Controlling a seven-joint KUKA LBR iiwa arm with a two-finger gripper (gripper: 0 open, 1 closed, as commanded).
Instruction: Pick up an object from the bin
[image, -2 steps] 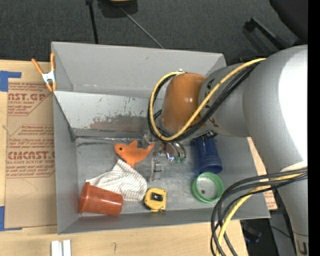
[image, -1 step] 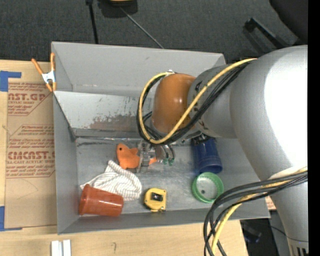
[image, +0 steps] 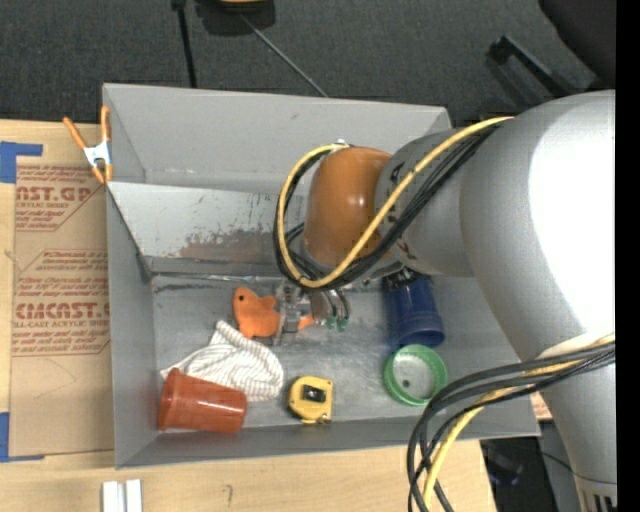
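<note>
camera view puts the gripper (image: 305, 318) low on the floor of the grey metal bin (image: 200, 220), close against the right side of a small orange plastic piece (image: 254, 312) lying near the middle. whether its jaws are apart or together cannot be told. by my reading the reach is made, while the grasp and lift are left, since nothing looks raised. the scuffed floor has room: a striped white cloth (image: 240, 365) lies just in front, with a red-orange cup (image: 200, 405), yellow tape measure (image: 311, 398), green lid (image: 414, 375) and blue cup (image: 414, 310) further off.

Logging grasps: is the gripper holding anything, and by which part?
Cannot tell. The gripper sits at the right edge of the orange object, but a hold cannot be seen.
</note>
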